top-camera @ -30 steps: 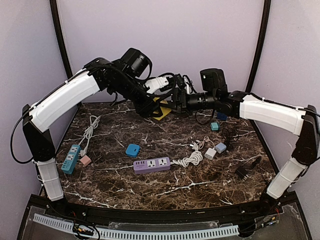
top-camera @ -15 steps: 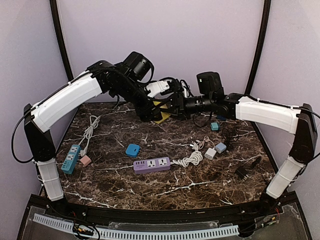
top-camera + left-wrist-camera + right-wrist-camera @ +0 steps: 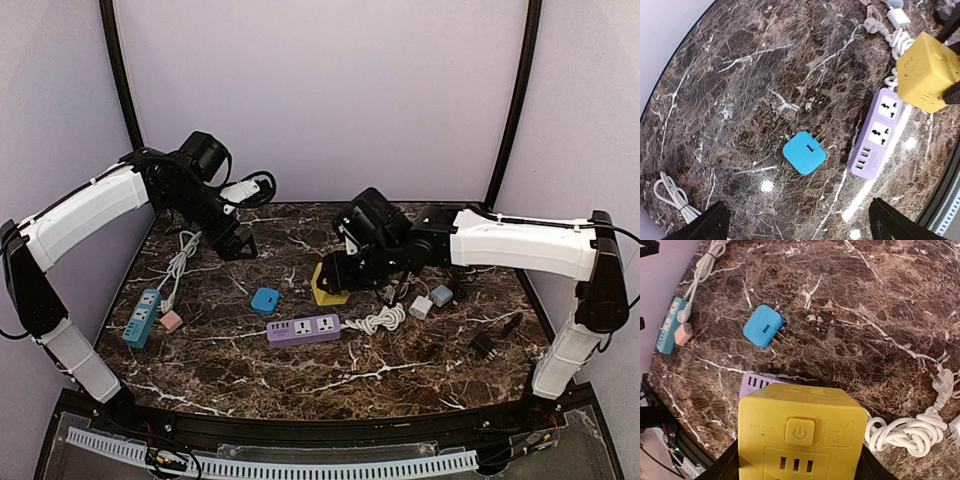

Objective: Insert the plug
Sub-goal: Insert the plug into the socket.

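The right pincer (image 3: 800, 462) is gripping the yellow socket cube (image 3: 801, 420) by two opposite side walls, apparently lifted off the worktop (image 3: 900, 300), with its button-and-slot face facing the wrist. The left pincer (image 3: 797, 212) is standing wide with nothing between its fingers. The blue plug (image 3: 804, 153) is lying flat just ahead of that open pincer, about midway between its finger lines, and ahead-left of the loaded one. It is looking like a light, rigid, smooth plastic block, likely to skate on the polished stone, so pinching it across its flat side walls, clear of the prongs, is seeming wisest. Its two flat prongs are pointing along the worktop, roughly toward the purple power strip (image 3: 875, 135), so its long axis is running horizontally, body to prongs
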